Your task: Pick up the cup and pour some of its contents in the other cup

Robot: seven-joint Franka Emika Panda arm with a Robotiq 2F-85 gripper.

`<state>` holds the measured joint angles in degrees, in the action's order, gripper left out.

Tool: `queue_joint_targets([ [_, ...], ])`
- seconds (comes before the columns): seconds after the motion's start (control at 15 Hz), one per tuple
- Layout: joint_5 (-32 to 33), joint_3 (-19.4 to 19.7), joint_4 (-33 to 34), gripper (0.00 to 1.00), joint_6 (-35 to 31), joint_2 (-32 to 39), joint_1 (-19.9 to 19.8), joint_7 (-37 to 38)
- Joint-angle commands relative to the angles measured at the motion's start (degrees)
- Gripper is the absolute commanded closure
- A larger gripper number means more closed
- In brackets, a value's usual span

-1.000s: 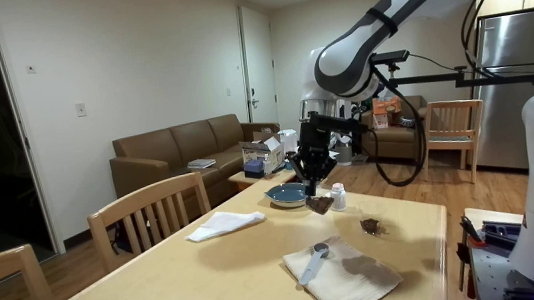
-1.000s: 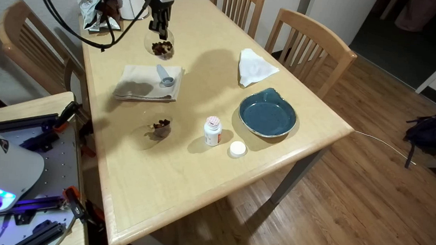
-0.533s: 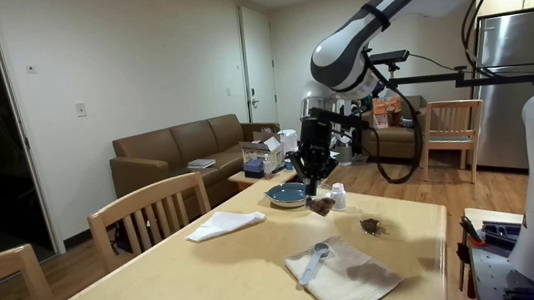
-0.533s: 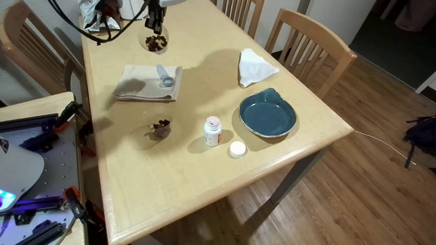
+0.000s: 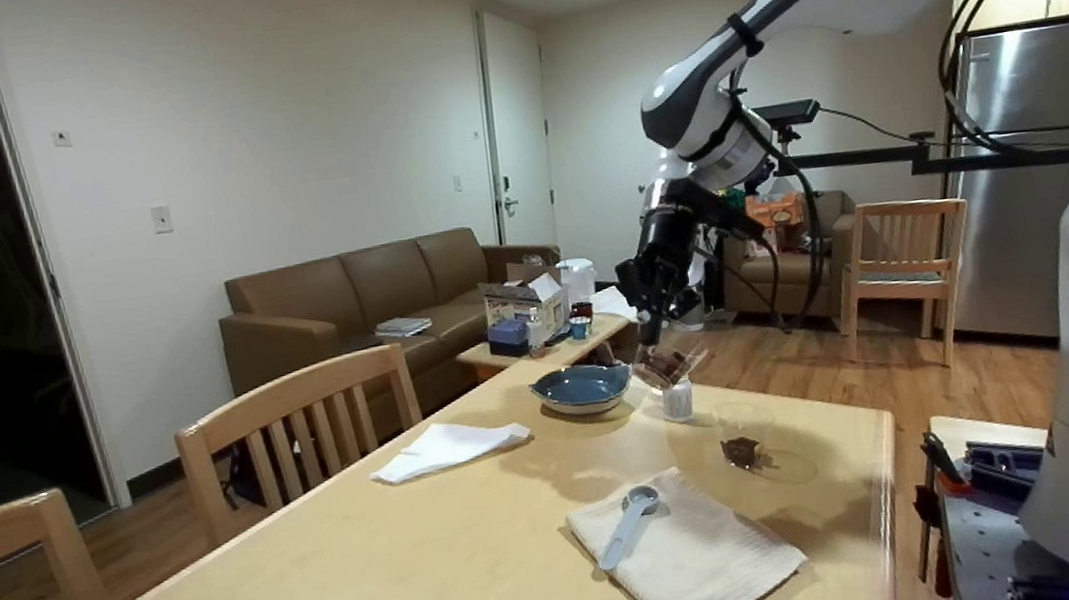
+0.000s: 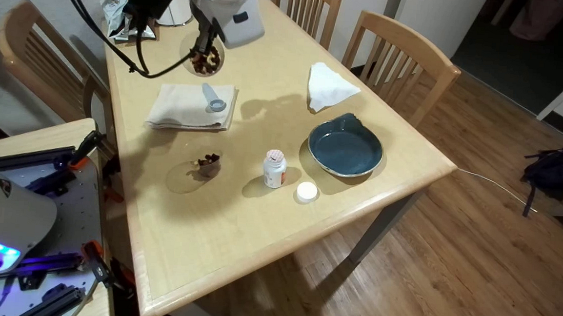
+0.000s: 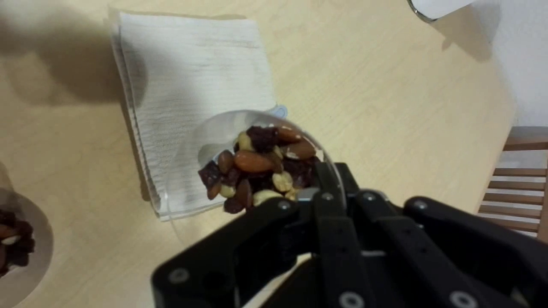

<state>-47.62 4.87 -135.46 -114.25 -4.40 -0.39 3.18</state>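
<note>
Fingers (image 7: 329, 182) gripping clear cup (image 7: 224, 128), other cup (image 7: 40, 254) cropped in wrist view

On the pale wooden table (image 6: 227, 242), a folded cream towel (image 6: 179, 107) is lying with a gray measuring spoon (image 6: 211, 95) resting on it. A white bottle (image 6: 274, 173) is standing upright beside a blue dish (image 6: 345, 148), a round white cap (image 6: 307, 192) is lying near both, and a white napkin (image 6: 329, 87) is lying near the dish. Farther off, a brown sofa (image 5: 369, 304) is lining the wall (image 5: 302, 115).
</note>
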Motion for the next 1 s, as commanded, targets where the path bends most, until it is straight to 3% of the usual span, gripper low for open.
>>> queue_joint_targets([
  [0.0,0.0,-0.2,-0.1,0.95,0.9,0.0,-1.6,-1.1],
  [0.4,0.0,-0.1,-0.3,0.95,1.4,0.0,-1.8,-1.8],
  [0.67,-0.3,-0.1,-3.2,0.95,-11.8,-3.8,-2.1,-4.9],
  [0.93,-8.1,0.8,-9.0,0.95,-23.7,-7.3,-2.2,-9.8],
])
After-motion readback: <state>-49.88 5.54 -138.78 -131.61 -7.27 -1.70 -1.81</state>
